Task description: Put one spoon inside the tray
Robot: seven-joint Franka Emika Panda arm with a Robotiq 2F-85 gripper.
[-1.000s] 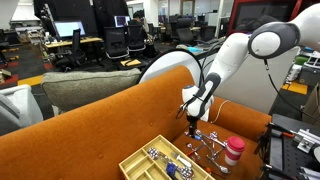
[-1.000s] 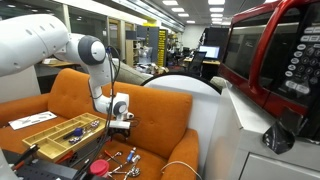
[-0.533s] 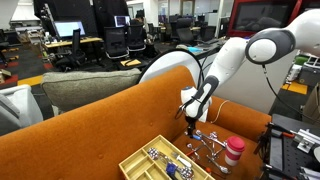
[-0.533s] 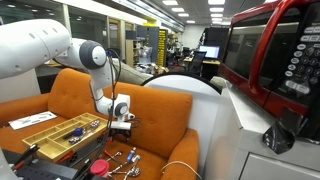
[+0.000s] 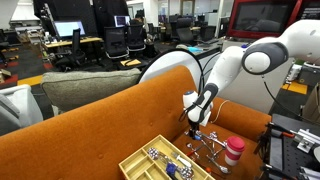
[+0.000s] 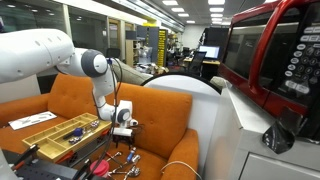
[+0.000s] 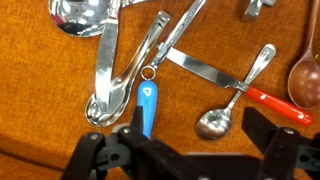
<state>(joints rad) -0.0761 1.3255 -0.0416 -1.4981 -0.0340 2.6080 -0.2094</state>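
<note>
Hovering with your gripper [image 7: 185, 150] spread wide, pinch the light spoon [image 7: 212, 122] by its stiff, slippery handle

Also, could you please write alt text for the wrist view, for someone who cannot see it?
Open black jaws frame loose cutlery on an orange cushion: a small metal spoon lies between them, beside a blue-handled utensil. There are larger metal spoons at upper left and a red-handled piece at right.
</note>
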